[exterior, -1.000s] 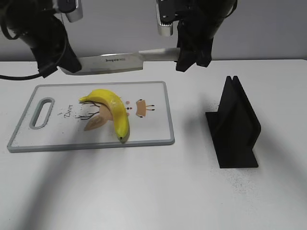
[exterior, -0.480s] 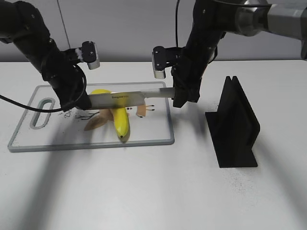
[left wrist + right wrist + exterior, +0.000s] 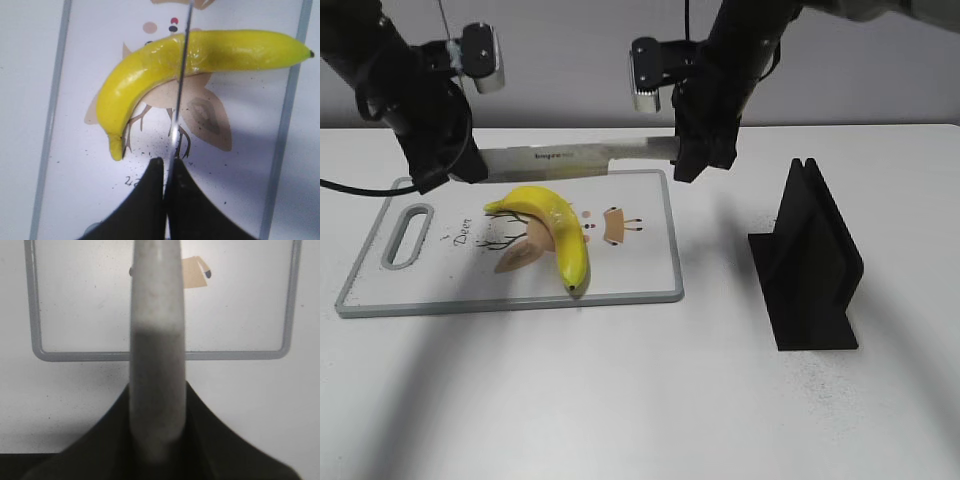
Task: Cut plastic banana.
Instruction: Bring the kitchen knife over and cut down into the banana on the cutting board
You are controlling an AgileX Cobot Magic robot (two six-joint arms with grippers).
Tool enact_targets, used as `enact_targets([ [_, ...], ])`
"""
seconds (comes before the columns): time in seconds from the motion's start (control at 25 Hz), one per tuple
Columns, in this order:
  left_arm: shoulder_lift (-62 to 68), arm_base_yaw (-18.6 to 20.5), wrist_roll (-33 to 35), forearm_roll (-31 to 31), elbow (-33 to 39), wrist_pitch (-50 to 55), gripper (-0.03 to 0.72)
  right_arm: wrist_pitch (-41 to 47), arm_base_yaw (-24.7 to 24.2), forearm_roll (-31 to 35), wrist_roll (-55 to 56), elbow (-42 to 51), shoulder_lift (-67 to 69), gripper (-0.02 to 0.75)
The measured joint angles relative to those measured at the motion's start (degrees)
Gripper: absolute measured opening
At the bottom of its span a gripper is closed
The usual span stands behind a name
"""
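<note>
Left tool (image 3: pixel 455 170) pinched tight on the tip end of the knife blade (image 3: pixel 570 158); in the left wrist view, fingers (image 3: pixel 150 200) pressed together on the thin steel edge, no gap between them. Right tool (image 3: pixel 695 160) clamped round the knife handle (image 3: pixel 157 365), seen in the right wrist view as a pale grey bar running up between the dark jaws. Knife held level between the two arms, edge down, raised clear above the far edge of the cutting board (image 3: pixel 650 290).

Half a second ago, blade low across the middle of the fruit; now lifted again, but still below its height of a second ago. One down-and-up stroke, then — yet the plastic banana (image 3: pixel 555 225) shows as one yellow curve on the board, stem end to the left, dark tip toward the near edge. No visible split in the exterior view; in the left wrist view the blade hides the very line where a seam would open, so cannot tell for sure.

Likely meaning: the press has not parted the halves, or not visibly, and another downward stroke on the same line seems needed.

Beyond the board, on the white table (image 3: pixel 620 400), a black knife stand (image 3: pixel 810 265) well to the right — empty of the knife.
</note>
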Motion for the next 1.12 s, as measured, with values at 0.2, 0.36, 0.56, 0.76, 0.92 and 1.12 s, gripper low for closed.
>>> enact_targets([
  [0.2,-5.20,0.00,-0.15,0.13,0.00,1.60,-0.009,0.52,0.08,0.39,0.00,-0.17,-3.77,0.192],
  [0.36,-7.19,0.00,-0.26,0.45,0.00,2.72,-0.009,0.81,0.26,0.67,-0.10,-0.17,-4.72,0.192],
  [0.56,-7.33,0.00,-0.39,0.35,0.00,2.92,-0.003,0.97,0.26,0.73,-0.16,-0.17,-4.77,0.192],
  [0.76,-7.44,0.16,-1.09,-3.55,0.00,2.73,0.273,1.58,0.21,0.61,0.62,-0.17,-4.88,0.191],
  [0.92,-7.71,0.16,-2.99,-5.68,0.00,2.91,0.576,1.58,0.21,0.51,1.44,-0.17,-4.88,0.191],
  [1.12,-7.75,0.16,-10.82,-5.79,-1.17,3.29,0.634,1.58,0.02,0.16,1.88,-0.17,-4.88,0.191],
])
